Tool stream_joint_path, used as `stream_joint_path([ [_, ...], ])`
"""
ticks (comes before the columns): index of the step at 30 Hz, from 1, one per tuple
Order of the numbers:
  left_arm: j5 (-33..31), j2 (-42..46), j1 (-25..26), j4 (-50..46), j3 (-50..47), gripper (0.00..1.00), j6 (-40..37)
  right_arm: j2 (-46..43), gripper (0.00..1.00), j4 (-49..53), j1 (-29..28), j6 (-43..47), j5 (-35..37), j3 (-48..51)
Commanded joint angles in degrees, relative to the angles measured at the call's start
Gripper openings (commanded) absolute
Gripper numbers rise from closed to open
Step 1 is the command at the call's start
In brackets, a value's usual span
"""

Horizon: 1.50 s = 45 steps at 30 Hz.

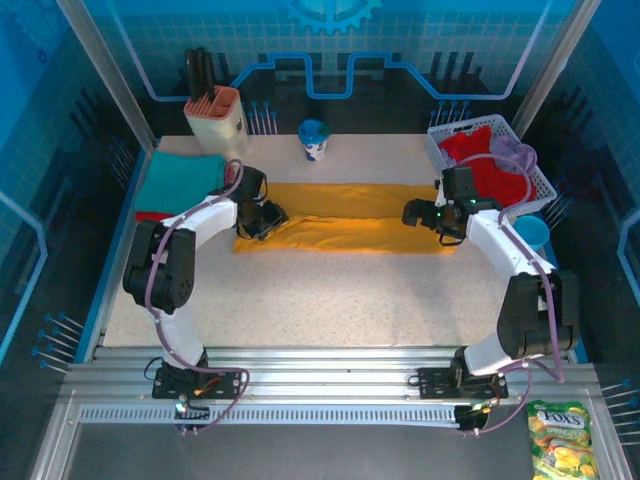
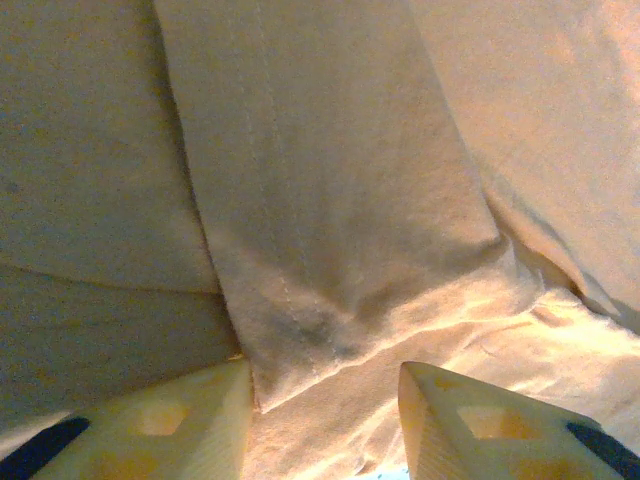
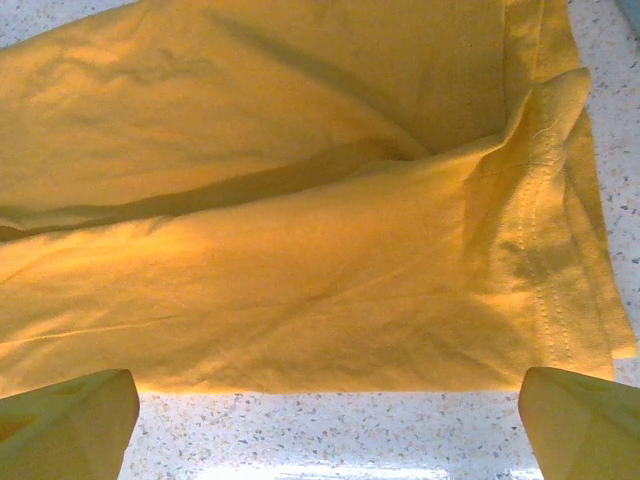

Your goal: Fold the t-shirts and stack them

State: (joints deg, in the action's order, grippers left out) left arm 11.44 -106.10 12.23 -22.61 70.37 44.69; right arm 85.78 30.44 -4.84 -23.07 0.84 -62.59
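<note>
Both arms bend inward, low over the ends of the mustard-yellow t-shirt (image 1: 345, 228), folded long across the table (image 1: 330, 300). The left gripper (image 1: 268, 218) straddles a cloth ridge in its wrist view, though I cannot tell if it grips. The right gripper (image 3: 325, 420) gapes wide beside the stitched hem (image 3: 545, 300).

The mustard-yellow t-shirt (image 3: 300, 250) is soft, matt cotton knit, finely creased, with a double-stitched hem. The tabletop (image 3: 330, 440) under it is smooth and speckled, with a faint gloss. At its far right corner the basket (image 1: 437, 148) is white plastic mesh. Along the near edge, the rail (image 1: 320, 362) is ribbed bare metal.
</note>
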Motion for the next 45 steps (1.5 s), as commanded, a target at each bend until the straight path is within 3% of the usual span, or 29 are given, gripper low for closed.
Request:
stream_joint_path([
  [1, -0.1, -1.5, 0.5, 0.4, 0.6, 0.41, 1.1, -0.5, 0.98, 1.3, 0.1, 0.3, 0.8, -0.4],
  [9, -0.8, -2.7, 0.5, 0.3, 1.3, 0.28, 1.2, -0.6, 0.98, 1.5, 0.5, 0.5, 0.5, -0.7],
  [18, -2.2, -3.9, 0.4, -0.8, 4.4, 0.0, 0.9, -1.2, 0.98, 1.5, 1.6, 0.8, 0.4, -0.1],
  [25, -3.6, -5.8, -0.1, -5.1, 14.5, 0.0, -2.6, -1.6, 0.98, 1.4, 2.6, 1.3, 0.1, 0.8],
  [35, -3.4, -18.5, -0.4, -12.9, 35.1, 0.0, -8.6, -0.2, 0.97, 1.3, 2.7, 1.5, -0.7, 0.9],
  [45, -4.5, -26.8, 0.7, -16.6, 46.0, 0.0, -13.2, 0.4, 0.97, 1.5, 2.7, 1.9, -0.8, 1.1],
])
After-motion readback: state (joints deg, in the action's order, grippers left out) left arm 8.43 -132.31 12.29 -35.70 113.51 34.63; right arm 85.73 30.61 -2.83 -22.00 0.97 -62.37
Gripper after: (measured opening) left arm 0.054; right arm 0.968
